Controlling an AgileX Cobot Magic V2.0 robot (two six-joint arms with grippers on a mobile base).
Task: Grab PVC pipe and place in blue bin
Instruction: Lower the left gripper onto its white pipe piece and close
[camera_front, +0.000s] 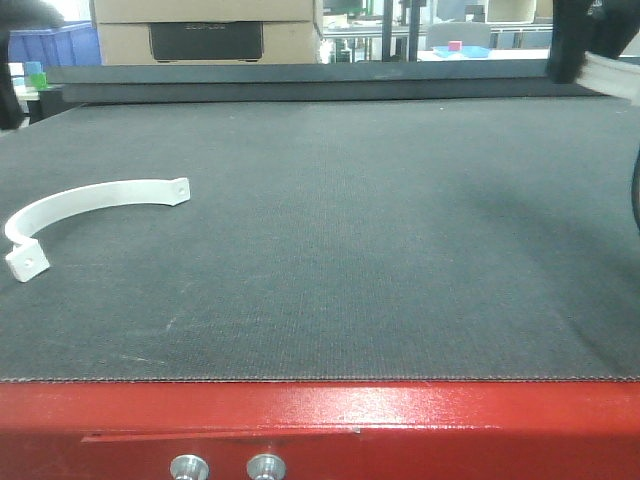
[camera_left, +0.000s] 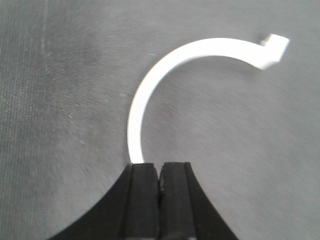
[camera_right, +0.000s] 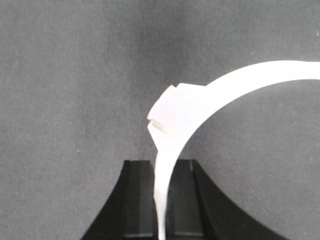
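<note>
Right gripper (camera_right: 162, 167) clamped on curved white pipe clamp (camera_right: 240, 80), left gripper (camera_left: 159, 169) closed, empty, second clamp (camera_left: 150, 85) lying on desk (camera_front: 400, 250)

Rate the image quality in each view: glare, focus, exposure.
Front view: mat texture crisp, with a glare streak on the red table edge. Left wrist view: the PVC piece on the mat is soft-edged and slightly overexposed. Right wrist view: the held PVC piece is blown out white and blurred, very close to the lens.

No legible text, faint lettering on black panel (camera_front: 205, 41) of cardboard box (camera_front: 120, 44), too blurred to read
</note>
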